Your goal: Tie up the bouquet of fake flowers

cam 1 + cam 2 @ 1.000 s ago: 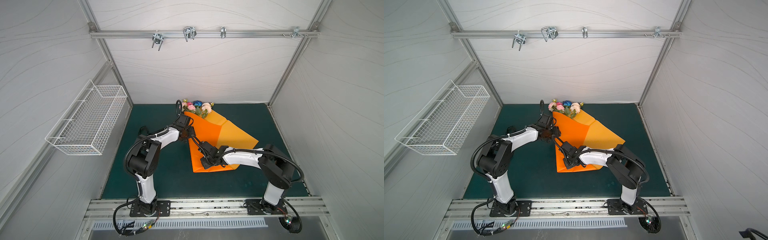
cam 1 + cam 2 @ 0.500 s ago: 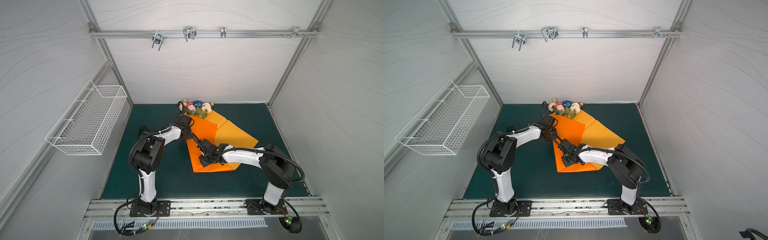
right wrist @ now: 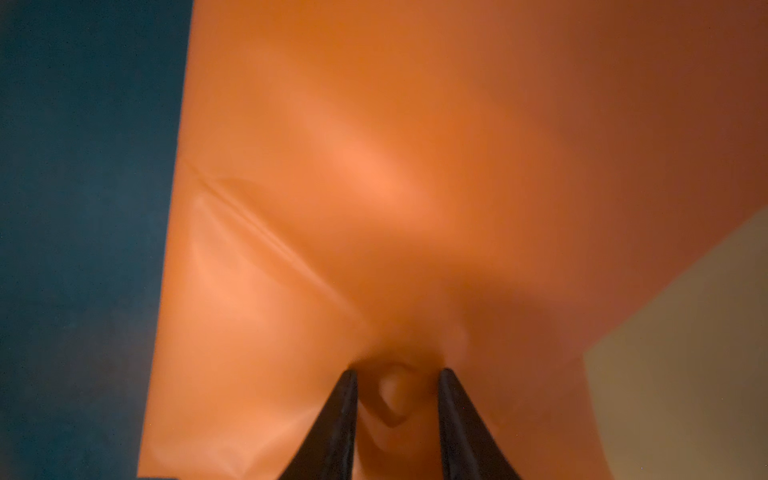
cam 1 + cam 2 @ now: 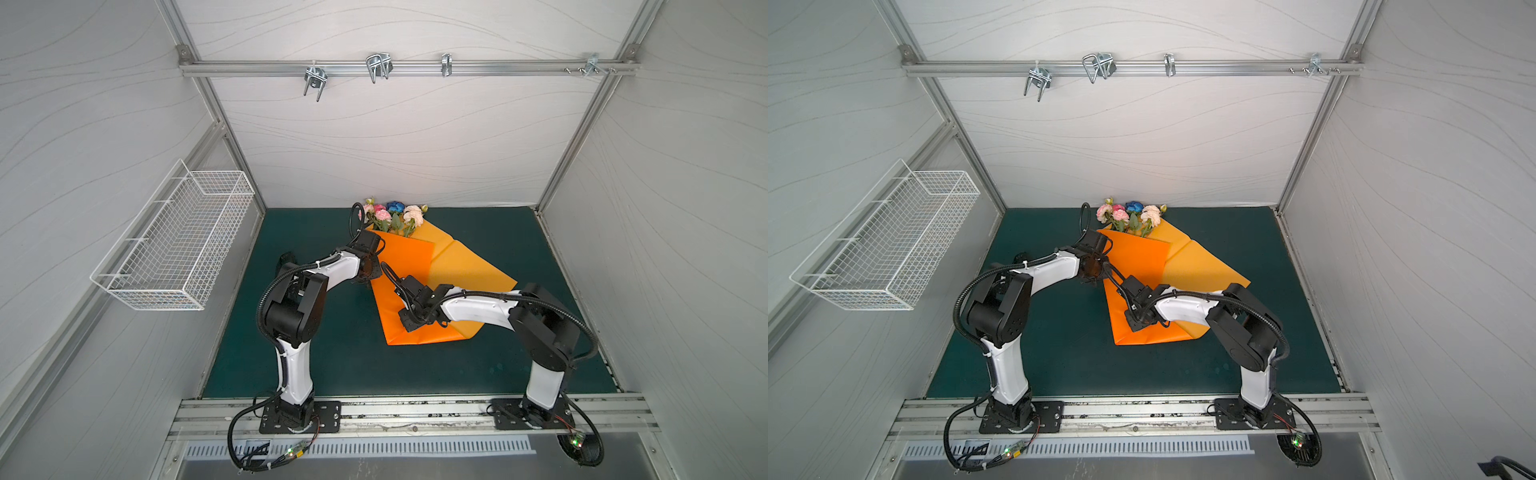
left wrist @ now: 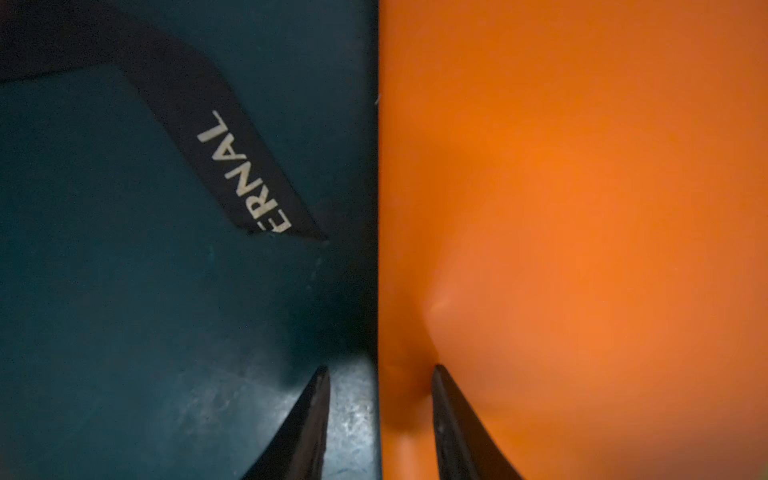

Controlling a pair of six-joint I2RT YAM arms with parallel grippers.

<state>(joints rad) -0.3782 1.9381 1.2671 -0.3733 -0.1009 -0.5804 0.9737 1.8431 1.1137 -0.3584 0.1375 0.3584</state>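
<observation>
The bouquet of fake flowers [image 4: 392, 216] [image 4: 1129, 216] lies at the far end of the tabletop [image 4: 291, 353]. Its pink, peach and blue heads poke out past the left tool [image 4: 369, 277] [image 4: 1096, 275], on the side away from the robot bases. Its stems are hidden under the folded orange paper sheet [image 4: 409, 259] [image 4: 1142, 257].

The sheet runs from the blossoms back to the right tool [image 4: 409, 322] [image 4: 1137, 321] and spreads out beyond that tool's arm.

In the right wrist view the right tool [image 3: 398, 374] is clamped on the sheet [image 3: 415, 166]. A small bulge of paper is squeezed between its two dark fingers [image 3: 336, 428], and creases fan outward from the grip.

In the left wrist view the left tool [image 5: 380, 370] straddles the sheet's straight edge with its jaws apart. One finger [image 5: 307, 424] is over the green tabletop [image 5: 104, 291], and the other [image 5: 461, 428] presses on the paper [image 5: 582, 208], which dimples beside its tip.

Ahead of the left tool, on the tabletop side, a black ribbon [image 5: 232, 158] with white lettering lies flat, its cut end near the sheet's edge.

Far out to the left tool's side, a white wire basket [image 4: 174, 249] hangs on the wall.
</observation>
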